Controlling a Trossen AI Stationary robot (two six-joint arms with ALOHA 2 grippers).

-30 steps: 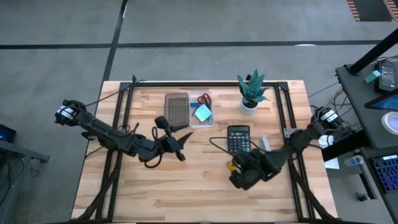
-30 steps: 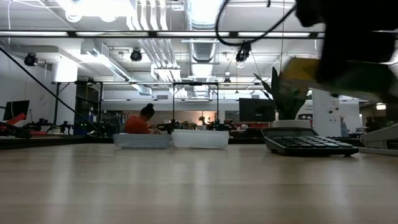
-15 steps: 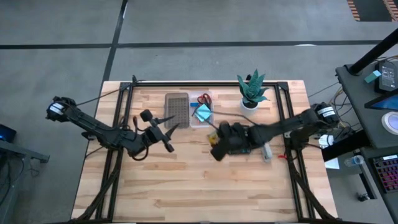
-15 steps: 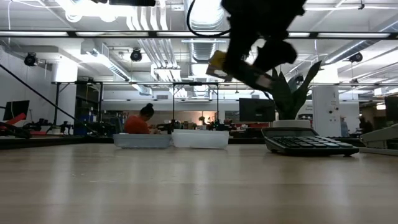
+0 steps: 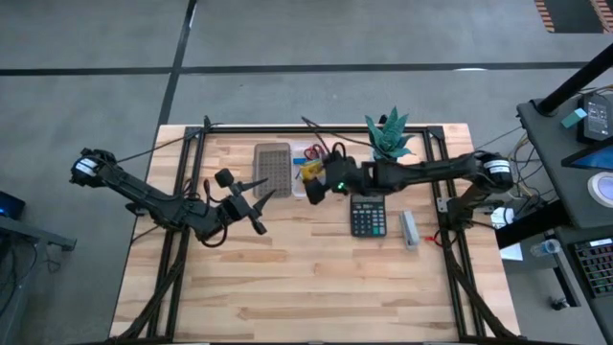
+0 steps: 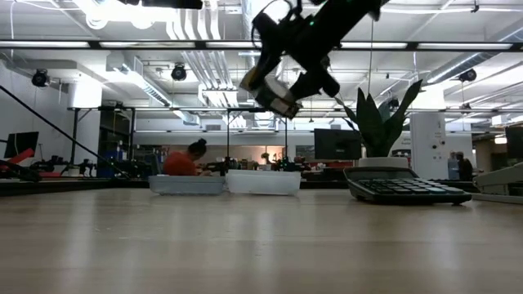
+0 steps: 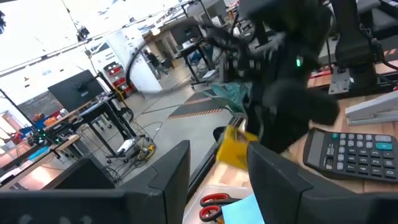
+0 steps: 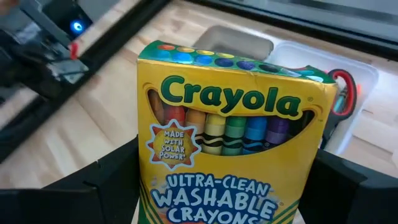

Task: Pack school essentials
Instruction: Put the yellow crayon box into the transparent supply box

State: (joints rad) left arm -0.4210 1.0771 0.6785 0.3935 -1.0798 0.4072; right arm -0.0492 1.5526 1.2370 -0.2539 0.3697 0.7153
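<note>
Wooden table (image 5: 287,278), open workshop behind. My right gripper (image 5: 316,182) clamps yellow crayon box (image 8: 230,155), holds it in air above clear bin (image 5: 299,189) with red-handled scissors (image 8: 343,90) inside. My left gripper (image 5: 257,206) hovers near dark tray (image 5: 272,165), fingers apart, empty. Calculator (image 5: 368,215) just beside.

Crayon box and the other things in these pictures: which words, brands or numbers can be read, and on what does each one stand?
"Crayola": front of the crayon box, held in the right hand.
"MADE WITH SOLAR POWER!": round badge on the same box.
"ULTRA-CLEAN WASHABLE CRAYONS": lower front of the box.
Calculator: key markings too small to read.
Nothing else readable.
</note>
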